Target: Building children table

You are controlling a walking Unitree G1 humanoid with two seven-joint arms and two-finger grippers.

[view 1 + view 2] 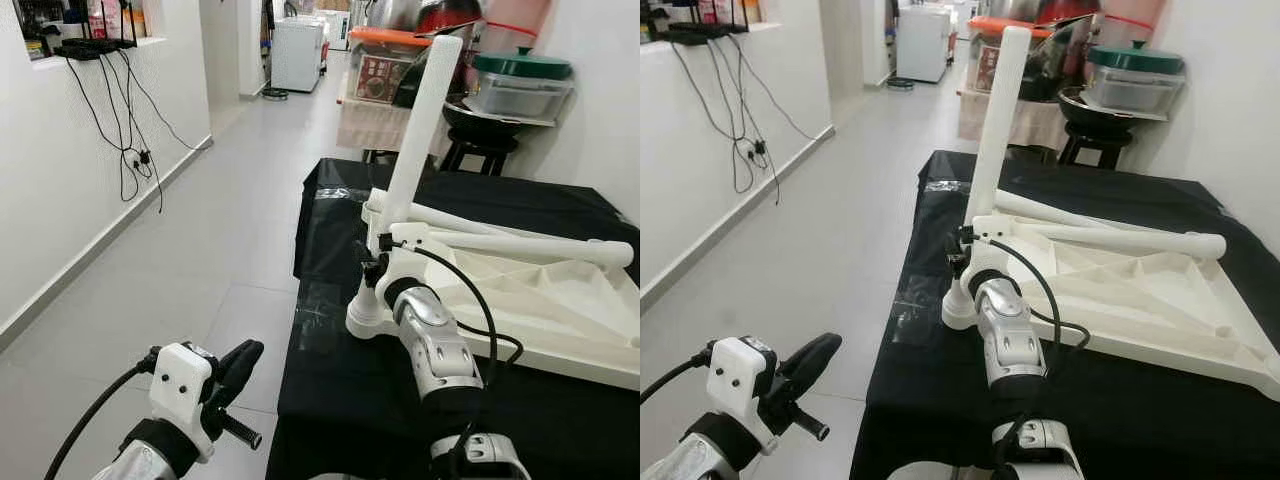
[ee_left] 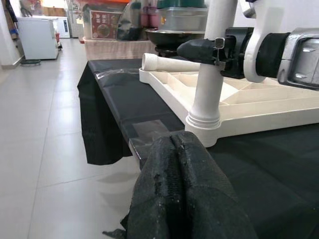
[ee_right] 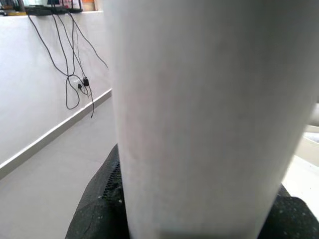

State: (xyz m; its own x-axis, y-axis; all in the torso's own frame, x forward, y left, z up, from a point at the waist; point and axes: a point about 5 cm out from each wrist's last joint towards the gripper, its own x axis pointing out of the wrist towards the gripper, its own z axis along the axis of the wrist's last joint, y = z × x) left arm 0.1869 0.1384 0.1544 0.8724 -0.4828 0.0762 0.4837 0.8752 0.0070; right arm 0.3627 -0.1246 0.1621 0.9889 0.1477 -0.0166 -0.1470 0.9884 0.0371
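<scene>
in the left eye view we see our right hand (image 1: 372,262) pinching the upright white leg (image 1: 418,140), which stands in the corner socket of the overturned white tabletop (image 1: 540,300) on the black-draped desk (image 1: 350,380), beside our idle left hand (image 1: 238,375). in the left wrist view its fingers (image 2: 184,194) are pressed together, the leg just ahead. in the right wrist view the leg sits between our right fingers (image 3: 99,199).

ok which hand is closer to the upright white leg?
Right. The right hand is clamped on the upright white leg low down, near its socket. The left hand hangs off the table's edge, over the floor, well short of it.
</scene>
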